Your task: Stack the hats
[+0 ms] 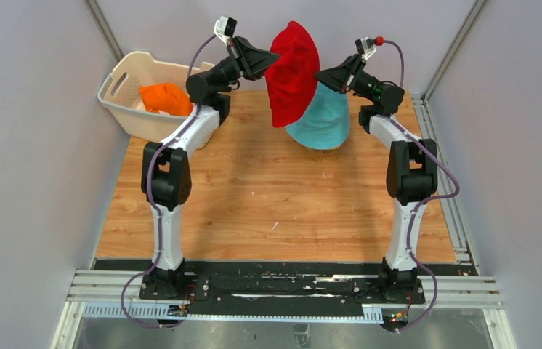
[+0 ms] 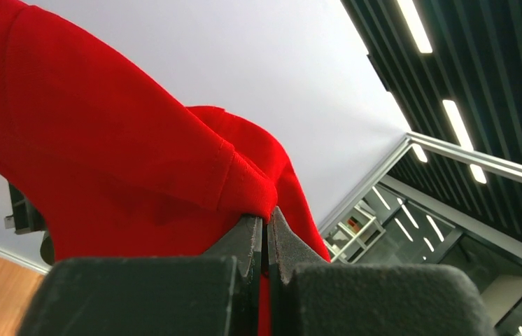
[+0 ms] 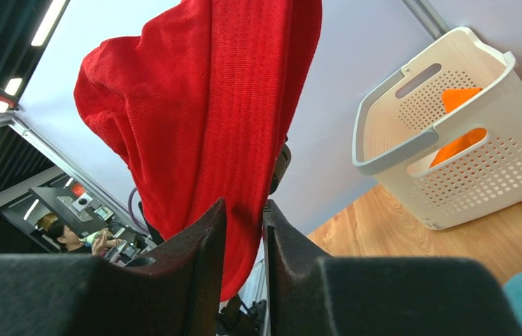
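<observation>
We see the red hat (image 1: 293, 73) up in the air btwn both arms, hanging just over the teal hat (image 1: 324, 122) at the back of the bench (image 1: 268, 203). L claw (image 2: 266, 218) is pinched tight on the red hat's edge. R claw (image 3: 245, 213) is narrow w/ red cloth btwn its jaws; we can't tell if it grips. Orange hat (image 1: 166, 98) lies in the basket (image 1: 117, 86), back left.

Wooden table (image 1: 268, 203) carries a white basket (image 1: 134, 120) and teal hat (image 1: 322, 120)
</observation>
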Robot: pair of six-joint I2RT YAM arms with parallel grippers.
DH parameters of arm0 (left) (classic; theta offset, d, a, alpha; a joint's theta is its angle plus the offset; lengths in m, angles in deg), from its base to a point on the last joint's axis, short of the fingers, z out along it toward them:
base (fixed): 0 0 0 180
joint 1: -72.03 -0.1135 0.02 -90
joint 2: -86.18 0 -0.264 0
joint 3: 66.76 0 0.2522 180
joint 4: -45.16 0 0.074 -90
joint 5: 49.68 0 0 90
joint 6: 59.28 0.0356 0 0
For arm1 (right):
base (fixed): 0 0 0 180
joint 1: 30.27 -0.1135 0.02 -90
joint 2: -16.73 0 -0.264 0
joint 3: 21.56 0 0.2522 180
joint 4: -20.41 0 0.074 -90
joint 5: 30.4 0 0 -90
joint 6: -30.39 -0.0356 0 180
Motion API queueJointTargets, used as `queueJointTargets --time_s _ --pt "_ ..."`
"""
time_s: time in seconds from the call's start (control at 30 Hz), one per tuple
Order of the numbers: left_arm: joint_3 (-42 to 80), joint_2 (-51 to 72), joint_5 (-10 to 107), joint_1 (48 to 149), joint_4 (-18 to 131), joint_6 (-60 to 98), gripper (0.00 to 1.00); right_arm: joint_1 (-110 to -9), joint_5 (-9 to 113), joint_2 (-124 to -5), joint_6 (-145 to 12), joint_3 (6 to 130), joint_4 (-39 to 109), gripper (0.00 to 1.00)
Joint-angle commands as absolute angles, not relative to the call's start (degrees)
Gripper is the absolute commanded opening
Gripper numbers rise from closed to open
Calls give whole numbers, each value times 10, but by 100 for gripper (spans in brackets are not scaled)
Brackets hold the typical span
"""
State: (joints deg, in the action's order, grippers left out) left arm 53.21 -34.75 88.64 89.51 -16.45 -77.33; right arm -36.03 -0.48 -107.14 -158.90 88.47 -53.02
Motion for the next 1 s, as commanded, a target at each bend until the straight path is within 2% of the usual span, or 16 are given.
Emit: queueJointTargets --time_s 0.0,0.07,0.1,0.27,0.57,0.77,0.97 --pt "529 -358 891 898 -184 -758 0 -368 -15 -1052 -1594 895 -564 13" --pt "528 -362 892 897 -181 -756 0 -368 -15 -1053 -1595 898 -562 1" --pt "527 -363 893 895 -180 -753 0 -368 -15 -1054 -1595 899 -560 1" --pt "490 -349 889 866 -122 -697 0 -368 -8 -1060 -1575 919 -523 1" --pt "450 -318 847 818 154 -492 0 -382 1 -1109 -1528 1034 -413 1" --pt "503 -348 836 818 173 -493 0 -400 -1 -1151 -1426 1123 -258 1" --pt "523 -354 823 813 205 -475 0 -403 3 -1212 -1402 1213 -186 1"
